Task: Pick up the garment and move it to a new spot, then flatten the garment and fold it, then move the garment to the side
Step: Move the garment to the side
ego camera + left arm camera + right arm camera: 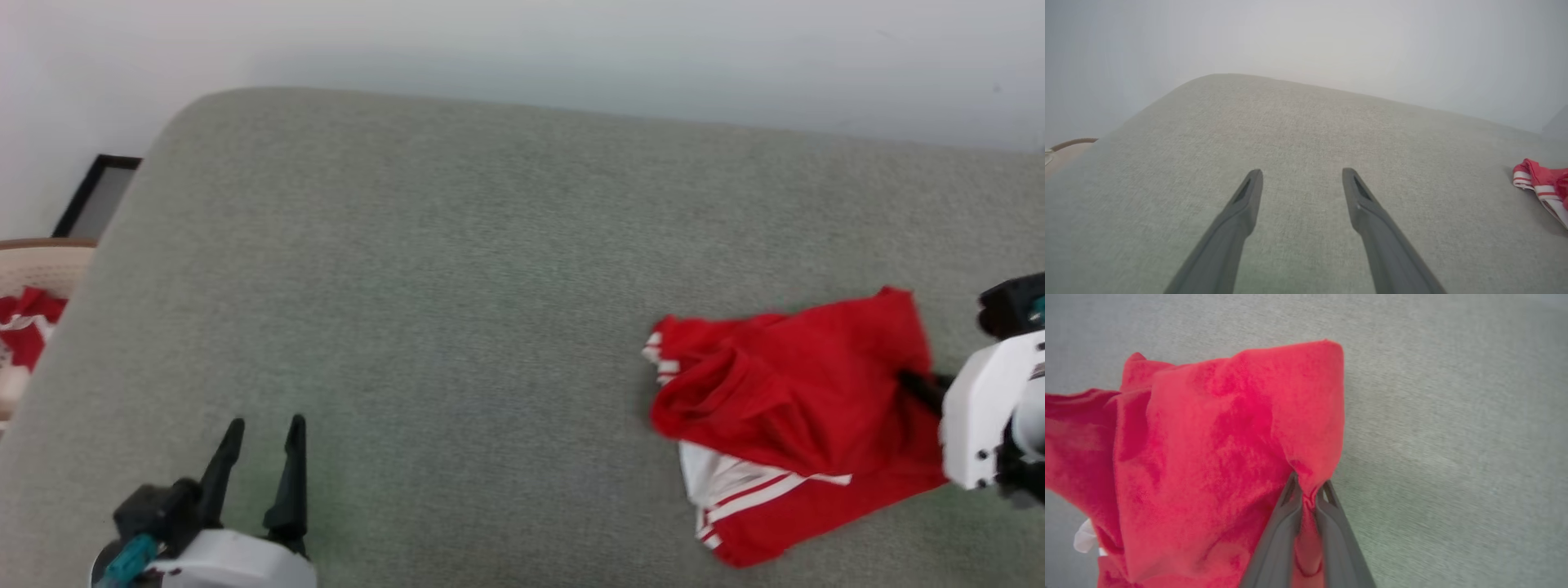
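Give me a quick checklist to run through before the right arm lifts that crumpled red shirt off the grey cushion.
1. Grip: ok. The right gripper has its fingers closed on a fold at the edge of the red jersey shirt with white striped trim.
2. Layers pinched: cannot tell.
3. Other arm clear: ok. The left gripper is open over the grey-green fabric cushion, apart from the shirt.
4. Room for a new spot: ok. There is broad bare cushion to the shirt's left.
5. Shirt flat: not ok. It is bunched, with a white striped part poking out underneath.
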Motion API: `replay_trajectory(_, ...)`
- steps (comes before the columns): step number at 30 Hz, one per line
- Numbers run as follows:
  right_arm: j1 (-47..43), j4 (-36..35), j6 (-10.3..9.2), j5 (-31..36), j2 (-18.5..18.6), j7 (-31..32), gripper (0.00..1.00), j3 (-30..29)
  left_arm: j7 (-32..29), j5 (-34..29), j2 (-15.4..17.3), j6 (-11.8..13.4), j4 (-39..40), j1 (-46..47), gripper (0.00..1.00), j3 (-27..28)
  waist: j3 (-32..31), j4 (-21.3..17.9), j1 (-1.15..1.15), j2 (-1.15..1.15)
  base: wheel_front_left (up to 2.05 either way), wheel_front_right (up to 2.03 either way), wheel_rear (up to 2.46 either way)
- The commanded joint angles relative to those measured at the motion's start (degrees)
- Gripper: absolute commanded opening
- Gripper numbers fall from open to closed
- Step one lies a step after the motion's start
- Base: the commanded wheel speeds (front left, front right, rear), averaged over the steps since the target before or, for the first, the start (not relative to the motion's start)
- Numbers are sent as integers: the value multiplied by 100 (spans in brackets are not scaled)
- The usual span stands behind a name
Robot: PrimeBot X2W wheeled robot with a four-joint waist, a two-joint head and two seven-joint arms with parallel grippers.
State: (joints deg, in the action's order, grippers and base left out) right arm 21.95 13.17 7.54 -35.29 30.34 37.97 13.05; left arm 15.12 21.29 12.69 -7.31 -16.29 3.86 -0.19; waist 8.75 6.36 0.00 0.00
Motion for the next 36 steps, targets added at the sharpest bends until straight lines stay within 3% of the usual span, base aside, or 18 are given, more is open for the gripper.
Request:
replay_trajectory(1,78,-55,-11,36,55,40,0,-88,-2,-47,9,-19,-1,107,100,-37,93,-143,0,0,0,0,0)
replay_trajectory(11,457,-54,-12,176,489,23,0,-446,-2,-171,71,-19,-24,733,100,-474,403,-719,0,0,0,0,0)
replay_trajectory(20,967,251,-12,208,856,-241,0,-415,-3,-178,144,-20,-97,1317,100,-919,741,-1257,0,0,0,0,0)
replay_trajectory(36,2304,1614,-12,729,1631,-1874,0,375,-3,-146,338,-20,-370,2564,100,-1934,1482,-2117,0,0,0,0,0)
